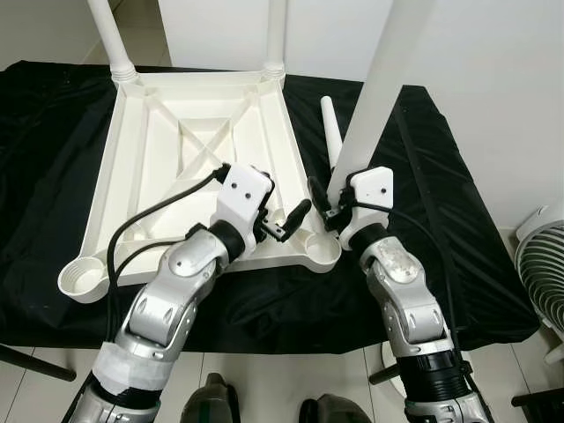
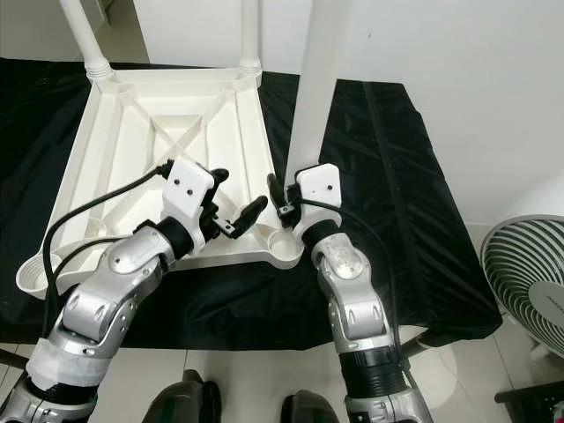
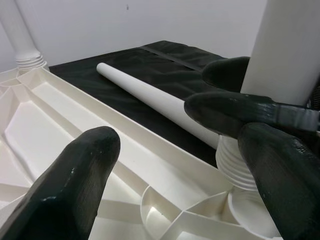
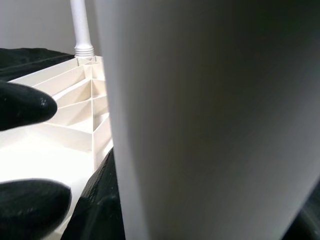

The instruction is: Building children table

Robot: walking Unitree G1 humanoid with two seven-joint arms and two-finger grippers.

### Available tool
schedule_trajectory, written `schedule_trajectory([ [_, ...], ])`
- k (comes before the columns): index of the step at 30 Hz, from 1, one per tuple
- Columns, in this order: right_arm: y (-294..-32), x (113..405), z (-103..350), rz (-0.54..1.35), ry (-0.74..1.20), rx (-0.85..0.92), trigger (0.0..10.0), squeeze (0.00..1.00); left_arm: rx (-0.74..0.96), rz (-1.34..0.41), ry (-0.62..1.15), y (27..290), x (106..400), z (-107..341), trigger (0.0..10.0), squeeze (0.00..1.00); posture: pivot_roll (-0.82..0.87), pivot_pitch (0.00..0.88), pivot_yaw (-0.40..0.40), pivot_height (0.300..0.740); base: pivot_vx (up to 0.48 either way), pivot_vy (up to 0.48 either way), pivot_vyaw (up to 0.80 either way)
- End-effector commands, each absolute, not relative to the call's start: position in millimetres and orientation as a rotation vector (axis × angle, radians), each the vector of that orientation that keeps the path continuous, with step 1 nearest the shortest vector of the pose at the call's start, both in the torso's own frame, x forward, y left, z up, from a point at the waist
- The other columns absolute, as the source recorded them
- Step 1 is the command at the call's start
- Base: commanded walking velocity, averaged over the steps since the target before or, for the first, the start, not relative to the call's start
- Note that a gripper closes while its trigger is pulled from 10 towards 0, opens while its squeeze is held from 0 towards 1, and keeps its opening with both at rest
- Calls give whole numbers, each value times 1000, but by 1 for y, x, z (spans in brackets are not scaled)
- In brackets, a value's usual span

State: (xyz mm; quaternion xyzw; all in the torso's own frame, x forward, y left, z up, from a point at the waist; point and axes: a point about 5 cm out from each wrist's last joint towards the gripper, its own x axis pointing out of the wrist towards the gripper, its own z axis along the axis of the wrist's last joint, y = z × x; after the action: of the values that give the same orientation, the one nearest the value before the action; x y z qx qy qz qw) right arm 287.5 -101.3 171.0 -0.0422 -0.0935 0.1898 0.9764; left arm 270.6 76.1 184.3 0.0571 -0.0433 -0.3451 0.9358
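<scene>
A white plastic table top (image 1: 159, 167) lies upside down on a black cloth. Two white legs (image 1: 110, 35) stand in its far corner sockets. My right gripper (image 1: 328, 204) is shut on the lower end of a third leg (image 1: 388, 79). That leg stands upright with its threaded end (image 3: 240, 170) just above and behind the near right socket (image 1: 322, 249). My left gripper (image 1: 291, 222) is open just to the left of that socket, above the table top's rim, holding nothing. A fourth leg (image 1: 331, 132) lies loose on the cloth, right of the table top. The near left socket (image 1: 84, 280) holds no leg.
The black cloth (image 1: 458, 220) covers a low support and hangs over its front edge. A white fan (image 1: 542, 264) stands on the floor at the far right. A white wall (image 1: 493, 70) runs behind.
</scene>
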Motion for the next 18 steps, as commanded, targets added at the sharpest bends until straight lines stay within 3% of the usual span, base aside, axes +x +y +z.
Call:
schedule_trajectory([
  [1,-101,283,171,402,-204,-100,10000,0,141,-738,-98,76,264,182,10000,0,-11,57,-18,740,0,0,0],
  [18,-97,271,145,501,-126,-103,10000,0,231,-885,34,87,241,158,10000,0,-3,44,-17,740,0,0,0],
])
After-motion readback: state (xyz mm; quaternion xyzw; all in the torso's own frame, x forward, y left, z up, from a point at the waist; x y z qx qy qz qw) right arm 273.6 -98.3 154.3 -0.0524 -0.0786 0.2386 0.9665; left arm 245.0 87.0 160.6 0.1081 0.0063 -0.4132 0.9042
